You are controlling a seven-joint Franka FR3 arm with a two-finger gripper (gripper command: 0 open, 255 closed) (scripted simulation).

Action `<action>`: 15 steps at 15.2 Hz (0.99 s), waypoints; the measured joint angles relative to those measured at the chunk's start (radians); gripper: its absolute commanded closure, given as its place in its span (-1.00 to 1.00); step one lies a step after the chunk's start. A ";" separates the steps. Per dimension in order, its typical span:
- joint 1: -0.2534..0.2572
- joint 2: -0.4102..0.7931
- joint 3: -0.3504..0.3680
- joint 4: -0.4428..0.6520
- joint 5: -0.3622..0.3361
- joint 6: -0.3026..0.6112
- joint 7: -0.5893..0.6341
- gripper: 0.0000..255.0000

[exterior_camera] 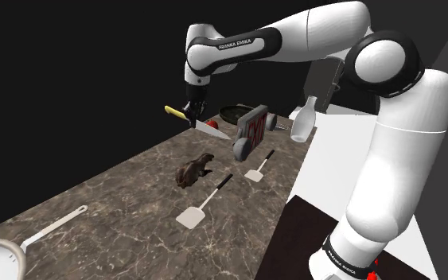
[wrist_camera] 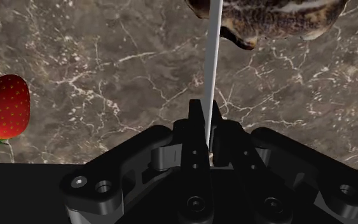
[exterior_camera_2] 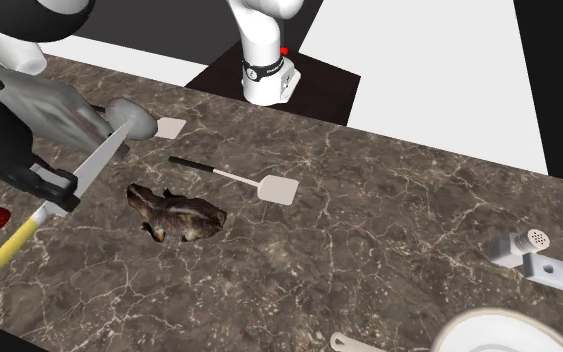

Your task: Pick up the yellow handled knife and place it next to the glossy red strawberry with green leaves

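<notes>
The dark, white-veined marble counter (exterior_camera: 126, 199) runs long, with a black area past its far edge. Open stone lies between the brown animal figure (exterior_camera_2: 174, 213) and the white pan (exterior_camera_2: 489, 318), which the frame cuts off. The white arm (exterior_camera: 309, 36) reaches over the far end. Its gripper (wrist_camera: 204, 118) is clamped on the knife (exterior_camera_2: 99, 165), whose thin blade shows edge-on in the wrist view and whose yellow handle juts out. The glossy, seeded strawberry (wrist_camera: 4, 107) lies near the counter's edge, beside the gripper.
</notes>
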 measured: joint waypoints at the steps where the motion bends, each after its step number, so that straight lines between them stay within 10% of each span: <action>1: -0.012 0.002 -0.007 0.005 0.001 -0.002 -0.020 1.00; 15: -0.091 0.079 -0.061 0.003 -0.005 0.077 -0.152 1.00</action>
